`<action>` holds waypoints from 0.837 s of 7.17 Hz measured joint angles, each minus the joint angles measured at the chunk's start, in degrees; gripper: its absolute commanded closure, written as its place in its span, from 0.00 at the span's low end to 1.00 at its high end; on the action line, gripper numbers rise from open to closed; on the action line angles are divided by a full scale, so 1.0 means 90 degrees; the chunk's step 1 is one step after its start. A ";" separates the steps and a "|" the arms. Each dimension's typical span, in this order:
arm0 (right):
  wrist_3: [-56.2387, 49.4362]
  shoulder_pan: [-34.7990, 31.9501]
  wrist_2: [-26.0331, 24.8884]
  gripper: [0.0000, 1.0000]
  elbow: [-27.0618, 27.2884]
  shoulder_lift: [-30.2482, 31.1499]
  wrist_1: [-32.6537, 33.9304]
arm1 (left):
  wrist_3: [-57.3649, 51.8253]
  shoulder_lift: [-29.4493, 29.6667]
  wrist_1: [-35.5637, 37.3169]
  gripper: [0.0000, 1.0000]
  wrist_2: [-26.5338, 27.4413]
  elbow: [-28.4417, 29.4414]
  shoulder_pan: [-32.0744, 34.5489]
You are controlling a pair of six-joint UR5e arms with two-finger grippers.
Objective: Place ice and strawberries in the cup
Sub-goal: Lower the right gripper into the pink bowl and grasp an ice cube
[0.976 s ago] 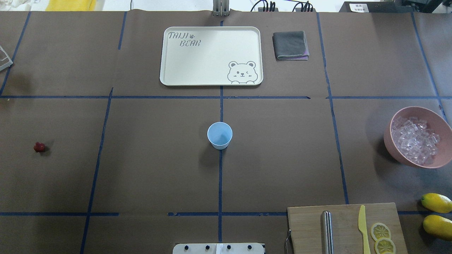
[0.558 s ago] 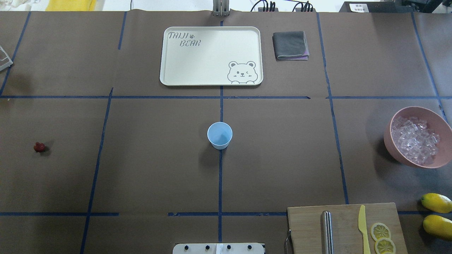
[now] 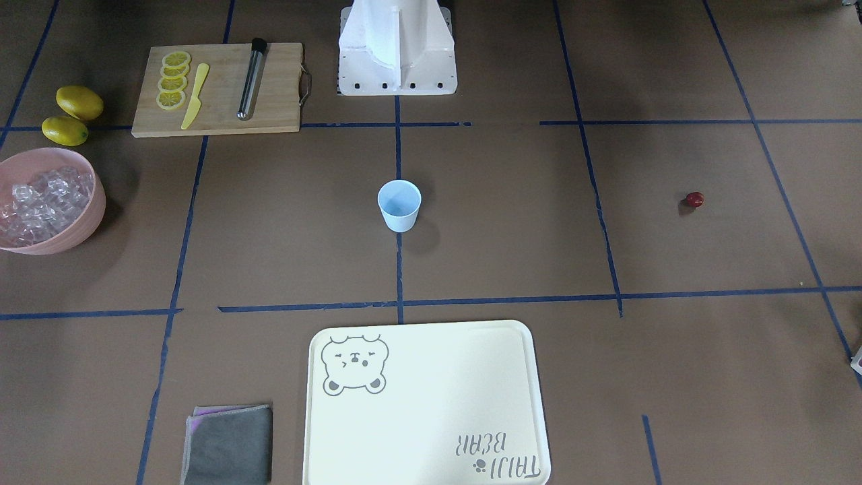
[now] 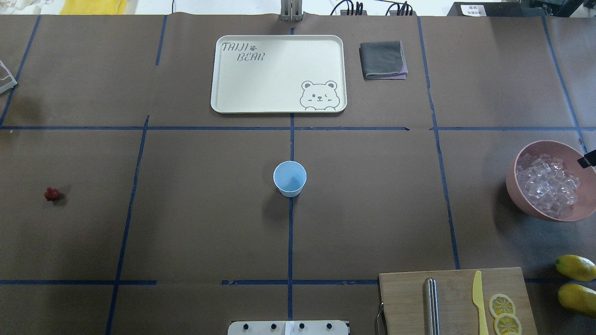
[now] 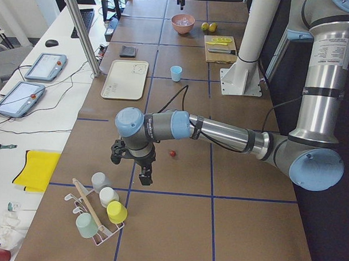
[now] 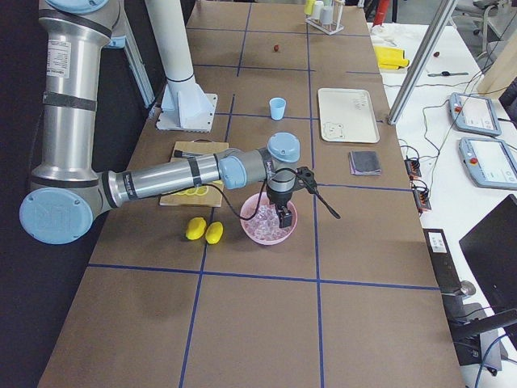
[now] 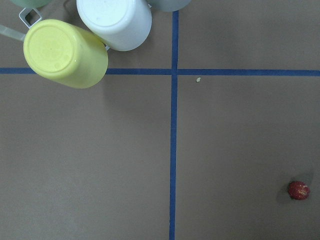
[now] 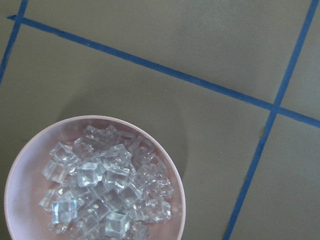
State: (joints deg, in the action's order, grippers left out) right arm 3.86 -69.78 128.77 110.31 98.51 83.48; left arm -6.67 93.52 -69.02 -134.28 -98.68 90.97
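Observation:
The pale blue cup [image 4: 289, 178] stands upright and empty at the table's middle, also in the front view [image 3: 399, 205]. The strawberry [image 4: 51, 194] lies alone far left; the left wrist view shows it at lower right [image 7: 298, 190]. The ice [image 4: 549, 184] fills a pink bowl [image 4: 525, 204] far right, also in the right wrist view [image 8: 105, 190]. My left gripper [image 5: 145, 176] hangs over the table between the strawberry [image 5: 172, 154] and a cup rack. My right gripper [image 6: 283, 218] hangs over the bowl; only a black tip [image 4: 587, 161] shows overhead. I cannot tell either gripper's state.
A cream bear tray [image 4: 278, 73] and a grey cloth [image 4: 382, 59] lie at the far side. A cutting board [image 4: 405, 298] with a metal rod, yellow knife and lemon slices is near right, beside two lemons [image 4: 576, 267]. A cup rack [image 5: 100, 211] stands at the left end.
A black tip of my right gripper has come into the overhead view at the right edge, over the bowl. The cup, the strawberry and the bowl have not moved.

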 measured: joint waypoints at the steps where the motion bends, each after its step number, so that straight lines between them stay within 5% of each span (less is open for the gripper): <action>1: 0.0072 0.0200 -0.0105 0.15 0.0014 0.0104 -0.0208 | -0.0001 0.0000 -0.0004 0.00 -0.0001 -0.0005 0.0000; 6: 0.0469 0.0832 -0.0345 0.15 -0.0152 0.0172 -0.0324 | -0.0001 0.0000 -0.0007 0.00 -0.0012 -0.0027 0.0009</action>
State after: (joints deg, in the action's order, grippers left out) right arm 8.09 -62.30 125.67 108.95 100.06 80.57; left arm -6.68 93.52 -69.08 -134.38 -98.92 91.05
